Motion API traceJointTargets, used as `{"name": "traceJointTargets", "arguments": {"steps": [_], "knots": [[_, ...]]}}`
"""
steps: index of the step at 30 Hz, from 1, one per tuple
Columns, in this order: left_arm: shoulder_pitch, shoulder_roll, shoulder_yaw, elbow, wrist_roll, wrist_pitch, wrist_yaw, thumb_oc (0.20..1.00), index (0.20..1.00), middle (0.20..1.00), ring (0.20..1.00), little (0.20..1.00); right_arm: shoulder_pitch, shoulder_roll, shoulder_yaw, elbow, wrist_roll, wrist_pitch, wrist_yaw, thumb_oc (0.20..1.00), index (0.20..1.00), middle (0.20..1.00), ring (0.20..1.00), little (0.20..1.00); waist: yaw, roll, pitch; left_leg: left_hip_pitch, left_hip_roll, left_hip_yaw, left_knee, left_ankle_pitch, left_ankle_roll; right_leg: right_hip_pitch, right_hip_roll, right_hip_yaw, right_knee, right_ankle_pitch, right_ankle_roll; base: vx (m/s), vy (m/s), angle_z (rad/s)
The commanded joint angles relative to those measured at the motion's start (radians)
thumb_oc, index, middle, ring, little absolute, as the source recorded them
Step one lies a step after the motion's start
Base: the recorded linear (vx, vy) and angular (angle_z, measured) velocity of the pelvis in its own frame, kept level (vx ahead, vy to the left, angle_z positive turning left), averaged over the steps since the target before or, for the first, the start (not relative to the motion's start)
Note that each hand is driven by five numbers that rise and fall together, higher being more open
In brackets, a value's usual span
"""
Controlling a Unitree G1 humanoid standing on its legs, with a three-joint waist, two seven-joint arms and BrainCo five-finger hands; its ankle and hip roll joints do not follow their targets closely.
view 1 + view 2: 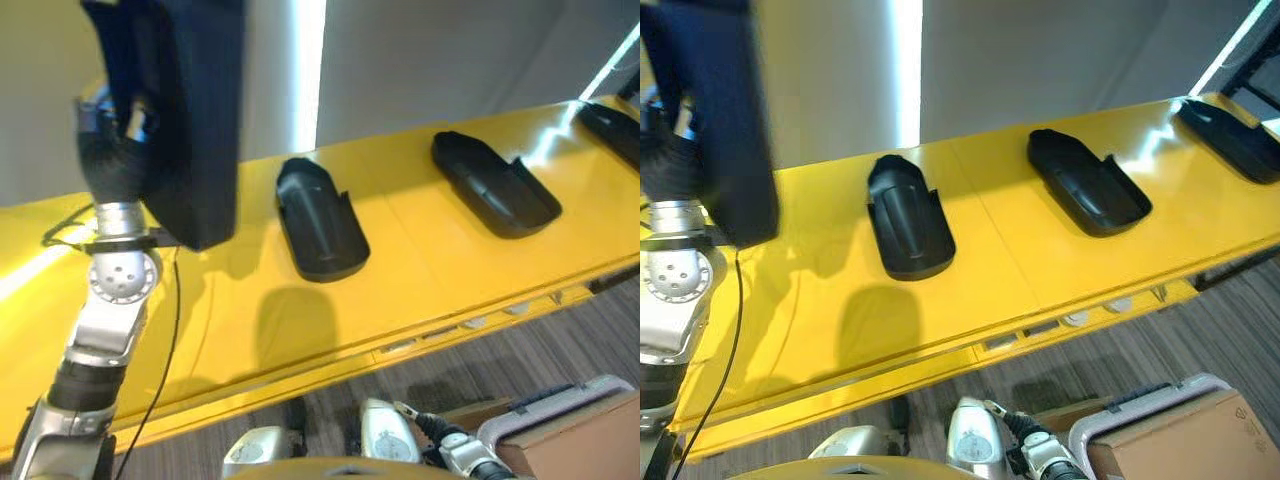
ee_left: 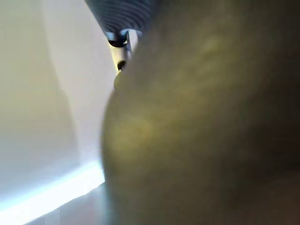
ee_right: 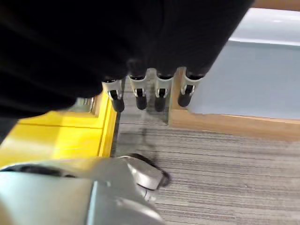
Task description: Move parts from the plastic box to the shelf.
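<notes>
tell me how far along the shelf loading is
Three black moulded plastic parts already lie on the yellow shelf. The left hand holds a fourth black part above the shelf's left end, not yet set down. The right hand hangs open, empty.

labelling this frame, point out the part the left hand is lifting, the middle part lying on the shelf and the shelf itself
held part (image 1: 195,120), left eye view, its broad dark side
middle part (image 1: 1087,182), right eye view, inside its hollow
shelf (image 1: 420,270), left eye view, bare yellow top
</notes>
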Motion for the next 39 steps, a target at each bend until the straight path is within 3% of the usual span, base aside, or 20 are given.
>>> {"name": "traceJointTargets", "arguments": {"steps": [1,4,7,11,13,14,16,18,20,21,23,26,27,28,31,32,34,35,39], "knots": [[0.017,0.013,0.075,-0.112,0.031,-0.038,0.034,0.200,0.200,0.200,0.200,0.200,0.008,-0.003,0.070,0.033,-0.056,0.004,0.024,1.000,1.000,1.000,1.000,1.000,0.033,-0.043,-0.024,0.074,0.036,0.024,-0.021,-0.076,-0.048,0.157,-0.016,-0.035,-0.097,0.167,0.028,0.10,-0.204,0.84],[0.050,-0.002,0.081,-0.128,0.038,-0.021,0.028,0.200,0.200,0.200,0.200,0.200,-0.001,-0.021,0.086,0.055,-0.055,-0.031,0.029,1.000,1.000,1.000,1.000,1.000,0.053,-0.062,-0.038,0.065,0.044,0.033,-0.021,-0.051,-0.075,0.253,0.007,-0.040,-0.225,0.168,0.006,0.10,-0.186,0.49],[0.067,-0.017,0.092,-0.148,0.060,0.011,0.029,0.200,0.200,0.200,0.200,0.200,-0.013,-0.035,0.096,0.049,-0.047,-0.025,0.019,1.000,1.000,1.000,1.000,1.000,0.069,-0.073,-0.048,0.051,0.049,0.057,-0.016,-0.043,-0.094,0.296,0.016,-0.052,-0.298,0.175,-0.009,0.07,-0.146,-0.02],[0.079,-0.019,0.106,-0.159,0.061,0.051,0.031,0.200,0.200,0.200,0.200,0.200,-0.019,-0.042,0.100,0.044,-0.062,-0.012,0.026,1.000,1.000,1.000,1.000,1.000,0.076,-0.072,-0.056,0.034,0.059,0.082,-0.002,-0.040,-0.109,0.306,0.017,-0.066,-0.313,0.165,-0.016,0.04,-0.085,-0.06],[0.088,-0.011,0.119,-0.155,0.055,0.062,0.022,0.200,0.200,0.200,0.200,0.200,-0.016,-0.044,0.098,0.040,-0.068,-0.009,0.036,1.000,1.000,1.000,1.000,1.000,0.072,-0.069,-0.056,0.018,0.071,0.131,0.026,-0.047,-0.118,0.311,0.012,-0.089,-0.313,0.158,-0.018,0.04,-0.082,-0.01],[0.089,-0.009,0.121,-0.154,0.048,0.065,0.004,0.200,0.200,0.200,0.200,0.200,-0.009,-0.043,0.091,0.035,-0.056,-0.004,0.032,1.000,1.000,1.000,1.000,1.000,0.059,-0.070,-0.053,0.008,0.099,0.206,0.062,-0.052,-0.129,0.321,0.000,-0.124,-0.313,0.155,-0.019,0.07,-0.048,0.05],[0.092,-0.007,0.118,-0.147,0.046,0.069,-0.009,0.200,0.200,0.200,0.200,0.200,-0.006,-0.042,0.082,0.036,-0.028,0.005,0.018,1.000,1.000,1.000,1.000,1.000,0.044,-0.068,-0.052,0.010,0.142,0.251,0.098,-0.076,-0.147,0.334,-0.016,-0.142,-0.313,0.141,-0.017,0.06,-0.003,0.62],[0.099,0.004,0.121,-0.141,0.034,0.069,-0.008,0.200,0.200,0.200,0.200,0.200,-0.017,-0.039,0.076,0.059,-0.017,0.001,0.017,1.000,1.000,1.000,1.000,1.000,0.045,-0.060,-0.052,0.012,0.162,0.240,0.105,-0.076,-0.152,0.333,-0.023,-0.140,-0.313,0.142,-0.022,0.01,0.050,0.78],[0.108,0.020,0.125,-0.129,0.020,0.059,-0.001,0.200,0.200,0.200,0.200,0.200,-0.029,-0.039,0.073,0.089,-0.023,-0.012,0.026,1.000,1.000,1.000,1.000,1.000,0.043,-0.047,-0.053,0.026,0.206,0.226,0.080,-0.036,-0.174,0.329,-0.029,-0.135,-0.310,0.139,-0.026,0.01,0.153,0.10],[0.113,0.025,0.129,-0.121,0.011,0.053,-0.009,0.200,0.200,0.200,0.200,0.200,-0.027,-0.043,0.068,0.094,-0.034,-0.014,0.032,1.000,1.000,1.000,1.000,1.000,0.036,-0.038,-0.053,0.027,0.252,0.229,0.065,0.029,-0.197,0.329,-0.037,-0.134,-0.309,0.138,-0.032,-0.04,0.154,-0.15],[0.117,0.024,0.133,-0.113,0.003,0.047,-0.018,0.200,0.200,0.200,0.200,0.200,-0.020,-0.048,0.060,0.107,-0.044,-0.024,0.029,1.000,1.000,1.000,1.000,1.000,0.026,-0.027,-0.052,0.027,0.300,0.240,0.053,0.102,-0.214,0.320,-0.044,-0.143,-0.295,0.139,-0.045,-0.05,0.191,0.00],[0.122,0.017,0.129,-0.103,-0.003,0.036,-0.018,0.200,0.200,0.200,0.200,0.200,-0.019,-0.060,0.053,0.121,-0.031,-0.022,0.011,1.000,1.000,1.000,1.000,1.000,0.010,-0.013,-0.051,0.033,0.361,0.228,0.055,0.163,-0.231,0.297,-0.074,-0.132,-0.247,0.121,-0.049,-0.02,0.360,0.00],[0.121,0.008,0.122,-0.094,-0.004,0.028,-0.001,0.200,0.200,0.200,0.200,0.200,-0.022,-0.078,0.042,0.125,-0.028,-0.015,0.006,1.000,1.000,1.000,1.000,1.000,-0.005,0.005,-0.049,0.037,0.394,0.212,0.064,0.196,-0.241,0.265,-0.099,-0.116,-0.198,0.106,-0.051,-0.04,0.450,-0.23],[0.121,0.007,0.122,-0.093,-0.005,0.027,0.000,0.200,0.200,0.200,0.200,0.200,-0.022,-0.079,0.041,0.126,-0.024,-0.013,0.003,1.000,1.000,1.000,1.000,1.000,-0.006,0.007,-0.049,0.037,0.397,0.210,0.066,0.199,-0.242,0.261,-0.101,-0.114,-0.192,0.104,-0.051,-0.05,0.582,-0.29],[0.118,0.009,0.128,-0.079,-0.012,0.028,0.015,0.200,0.200,0.200,0.200,0.200,-0.029,-0.106,0.009,0.147,-0.039,-0.015,0.014,1.000,1.000,1.000,1.000,1.000,-0.009,0.033,-0.032,0.040,0.370,0.127,0.104,0.139,-0.227,0.205,-0.147,-0.045,-0.110,0.095,-0.028,-0.08,0.537,-0.20],[0.108,0.014,0.125,-0.075,-0.025,0.034,0.004,0.200,0.200,0.200,0.200,0.200,-0.031,-0.109,-0.007,0.159,-0.032,-0.020,0.012,1.000,1.000,1.000,1.000,1.000,-0.013,0.039,-0.020,0.042,0.348,0.126,0.115,0.080,-0.216,0.189,-0.177,-0.034,-0.087,0.101,-0.004,-0.13,0.480,-0.36],[0.092,0.028,0.118,-0.069,-0.034,0.043,-0.008,0.200,0.200,0.200,0.200,0.200,-0.028,-0.102,-0.023,0.163,-0.034,-0.029,0.002,1.000,1.000,1.000,1.000,1.000,-0.016,0.034,-0.009,0.038,0.325,0.149,0.125,0.016,-0.195,0.184,-0.214,-0.034,-0.083,0.128,0.026,-0.11,0.432,-0.15],[0.080,0.040,0.110,-0.063,-0.046,0.056,-0.033,0.200,0.200,0.200,0.200,0.200,-0.022,-0.093,-0.033,0.162,0.002,-0.038,-0.025,1.000,1.000,1.000,1.000,1.000,-0.016,0.026,0.002,0.040,0.299,0.154,0.132,-0.033,-0.177,0.190,-0.241,-0.032,-0.090,0.154,0.050,-0.08,0.367,0.07],[0.075,0.064,0.082,-0.065,-0.027,0.098,-0.086,0.200,0.200,0.200,0.200,0.200,0.013,-0.033,-0.076,0.146,0.079,-0.085,-0.071,1.000,1.000,1.000,1.000,1.000,0.009,-0.012,0.032,0.049,0.220,0.164,0.162,-0.106,-0.134,0.233,-0.309,-0.071,-0.201,0.311,0.099,-0.05,0.187,-0.03]]}}
